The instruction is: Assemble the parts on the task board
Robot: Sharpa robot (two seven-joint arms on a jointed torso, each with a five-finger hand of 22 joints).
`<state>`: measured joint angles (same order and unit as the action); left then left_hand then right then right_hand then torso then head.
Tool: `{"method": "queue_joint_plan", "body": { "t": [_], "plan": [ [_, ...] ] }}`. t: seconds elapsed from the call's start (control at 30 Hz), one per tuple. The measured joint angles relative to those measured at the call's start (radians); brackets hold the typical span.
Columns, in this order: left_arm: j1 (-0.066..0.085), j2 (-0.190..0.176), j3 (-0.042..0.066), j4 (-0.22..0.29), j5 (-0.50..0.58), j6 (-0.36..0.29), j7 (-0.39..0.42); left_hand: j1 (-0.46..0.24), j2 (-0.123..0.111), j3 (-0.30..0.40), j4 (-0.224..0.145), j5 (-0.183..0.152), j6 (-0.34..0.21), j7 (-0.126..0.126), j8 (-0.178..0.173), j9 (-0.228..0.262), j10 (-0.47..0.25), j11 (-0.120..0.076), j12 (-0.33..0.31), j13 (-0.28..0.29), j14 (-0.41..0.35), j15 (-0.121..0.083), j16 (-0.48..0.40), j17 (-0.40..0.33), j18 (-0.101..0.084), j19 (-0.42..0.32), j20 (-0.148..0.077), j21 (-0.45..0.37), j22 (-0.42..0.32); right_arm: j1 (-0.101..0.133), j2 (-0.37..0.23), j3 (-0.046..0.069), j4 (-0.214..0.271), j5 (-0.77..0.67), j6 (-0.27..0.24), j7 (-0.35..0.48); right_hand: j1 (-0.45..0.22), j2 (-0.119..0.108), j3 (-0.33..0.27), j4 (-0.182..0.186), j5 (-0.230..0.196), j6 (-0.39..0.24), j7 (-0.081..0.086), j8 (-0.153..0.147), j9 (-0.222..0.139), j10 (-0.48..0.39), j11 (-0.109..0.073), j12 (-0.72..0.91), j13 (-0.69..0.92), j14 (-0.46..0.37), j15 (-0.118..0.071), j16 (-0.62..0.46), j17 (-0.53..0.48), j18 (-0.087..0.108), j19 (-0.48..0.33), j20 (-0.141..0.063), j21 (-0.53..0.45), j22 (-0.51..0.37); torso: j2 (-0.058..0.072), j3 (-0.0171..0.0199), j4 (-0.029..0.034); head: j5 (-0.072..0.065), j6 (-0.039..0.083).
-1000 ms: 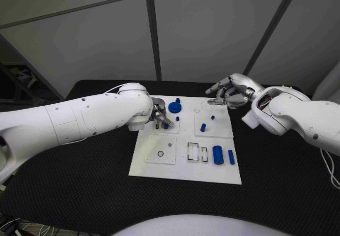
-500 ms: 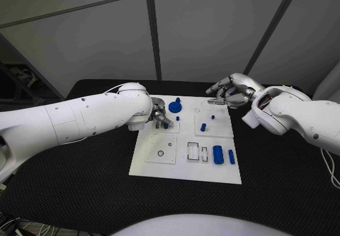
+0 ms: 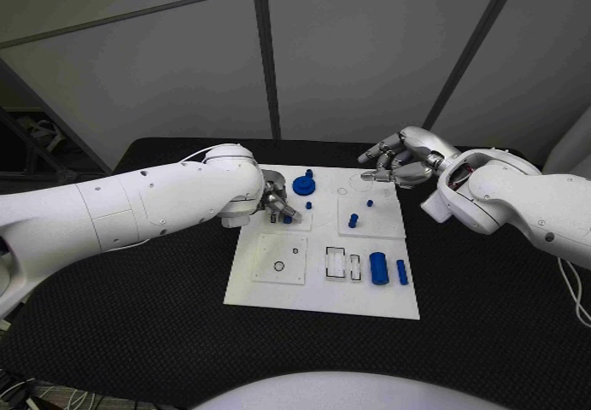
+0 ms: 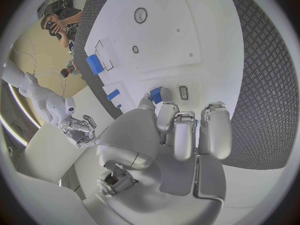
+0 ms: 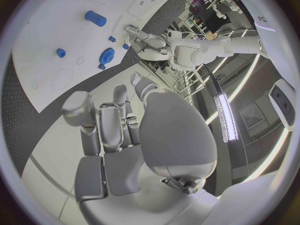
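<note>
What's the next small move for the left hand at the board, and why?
Probably lower the left hand a touch to seat its part. It pinches a small blue piece at its fingertips, right over the task board beside a small dark-outlined slot. The right hand hovers at the board's far right corner holding nothing, so it looks out of the way.

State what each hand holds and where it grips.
Left hand pinches a small blue part by its end, over the white task board. Right hand holds nothing.

Black table [image 3: 148, 299] — white task board [image 3: 323, 290] flat at centre
</note>
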<state>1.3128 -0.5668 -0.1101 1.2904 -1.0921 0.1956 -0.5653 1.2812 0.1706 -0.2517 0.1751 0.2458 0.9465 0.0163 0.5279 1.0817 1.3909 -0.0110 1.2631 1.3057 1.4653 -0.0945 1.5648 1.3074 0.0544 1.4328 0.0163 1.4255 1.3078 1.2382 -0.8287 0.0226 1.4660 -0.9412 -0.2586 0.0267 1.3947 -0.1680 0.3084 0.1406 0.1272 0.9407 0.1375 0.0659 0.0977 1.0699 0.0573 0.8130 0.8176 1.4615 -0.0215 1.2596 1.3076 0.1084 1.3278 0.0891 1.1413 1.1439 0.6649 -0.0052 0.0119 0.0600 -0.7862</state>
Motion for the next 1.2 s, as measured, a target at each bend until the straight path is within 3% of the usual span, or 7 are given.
{"method": "queue_joint_plan", "body": {
  "t": [0.07,0.27,0.5,0.93,1.07,1.2],
  "plan": [
    [0.0,0.0,0.0,0.0,0.0,0.005,-0.002,-0.008,-0.007,-0.008,0.014,-0.042,0.005,0.001,0.001,0.002,0.0,0.0,0.004,0.0,0.0,0.0,0.0,0.0,0.0,0.0,0.0,0.0,0.0,0.0,0.0,0.0,0.001,0.0,0.0,0.0,0.0,0.0,0.0,0.0,0.0,0.0,0.0,0.0,0.0,0.0,0.0,0.0,0.0,0.0,0.0,0.0,0.0,0.0,0.0,0.0,0.0,0.0,0.0,0.0001,0.0,-0.001,0.0],
    [-0.002,0.0,-0.002,-0.004,0.001,0.014,-0.007,-0.045,0.001,-0.034,0.056,-0.127,0.005,0.001,0.012,0.008,0.0,0.0,0.011,0.002,0.0,0.0,0.0,0.0,0.0,0.007,0.0,0.004,0.0,0.0,-0.001,0.0,0.002,0.0,0.0,0.0,0.0,0.0,0.0,0.0,0.0,0.0,0.0,0.0,0.0,0.0,0.0,0.0,-0.002,0.0,0.0,0.0,0.0,0.0,-0.004,0.004,0.0,0.0,0.0,0.0001,0.0,0.0,0.0],
    [-0.002,0.0,-0.002,-0.005,0.002,0.018,-0.011,-0.057,0.002,-0.052,0.087,-0.165,0.005,0.001,0.016,0.013,0.0,0.0,0.011,0.003,0.0,0.0,0.0,0.0,0.0,0.007,0.0,0.004,0.0,0.0,-0.003,0.0,0.004,-0.001,0.0,-0.001,0.0,0.0,0.0,0.0,0.0,0.0,0.0,0.0,0.0,0.0,0.0,0.0,-0.002,0.0,0.0,0.0,0.0,0.0,-0.004,0.004,0.0,0.0,0.0,0.0,-0.0004,0.0,0.0],
    [-0.005,-0.003,-0.003,-0.006,0.005,-0.007,-0.009,-0.054,0.014,-0.053,0.099,-0.169,0.004,0.001,0.024,0.017,0.0,0.0,0.011,0.004,0.0,0.0,0.0,0.0,0.0,0.007,0.0,0.004,0.0,0.0,-0.004,0.0,0.005,-0.001,0.0,-0.001,0.0,0.0,-0.002,0.002,0.0,0.0,0.0,0.0,0.0,0.0,0.0,0.0,-0.003,0.0,0.0,0.0,0.0,0.0,-0.007,0.0,-0.004,0.0,0.0,-0.0002,-0.0003,-0.001,0.002],
    [-0.005,-0.003,-0.003,-0.004,0.011,-0.015,-0.006,-0.02,0.026,-0.034,0.08,-0.154,0.004,0.001,0.024,0.019,0.0,0.0,0.011,0.006,0.0,0.001,0.0,0.0,0.0,0.007,0.0,0.004,0.0,0.0,-0.005,0.0,0.005,-0.002,0.0,-0.002,0.0,0.0,-0.002,0.002,0.0,0.0,0.0,0.0,0.0,0.0,0.0,0.0,-0.003,0.0,0.0,0.0,0.0,0.0,-0.007,0.0,-0.004,0.0,0.0,-0.0002,-0.0003,-0.001,0.002],
    [-0.002,-0.003,0.0,-0.003,0.024,-0.02,0.002,0.044,0.049,0.008,0.038,-0.129,0.004,0.001,0.024,0.019,0.0,0.0,0.011,0.005,0.002,0.001,0.0,0.0,0.0,0.007,0.0,0.004,0.0,0.0,-0.005,0.0,0.005,-0.002,0.0,-0.002,0.0,0.0,-0.002,0.002,0.0,0.0,0.0,0.0,0.0,0.0,0.0,0.0,-0.003,0.0,0.0,0.0,0.0,0.0,-0.007,0.0,-0.004,0.0,0.0,-0.0002,0.0002,-0.001,0.002]
  ]
}}
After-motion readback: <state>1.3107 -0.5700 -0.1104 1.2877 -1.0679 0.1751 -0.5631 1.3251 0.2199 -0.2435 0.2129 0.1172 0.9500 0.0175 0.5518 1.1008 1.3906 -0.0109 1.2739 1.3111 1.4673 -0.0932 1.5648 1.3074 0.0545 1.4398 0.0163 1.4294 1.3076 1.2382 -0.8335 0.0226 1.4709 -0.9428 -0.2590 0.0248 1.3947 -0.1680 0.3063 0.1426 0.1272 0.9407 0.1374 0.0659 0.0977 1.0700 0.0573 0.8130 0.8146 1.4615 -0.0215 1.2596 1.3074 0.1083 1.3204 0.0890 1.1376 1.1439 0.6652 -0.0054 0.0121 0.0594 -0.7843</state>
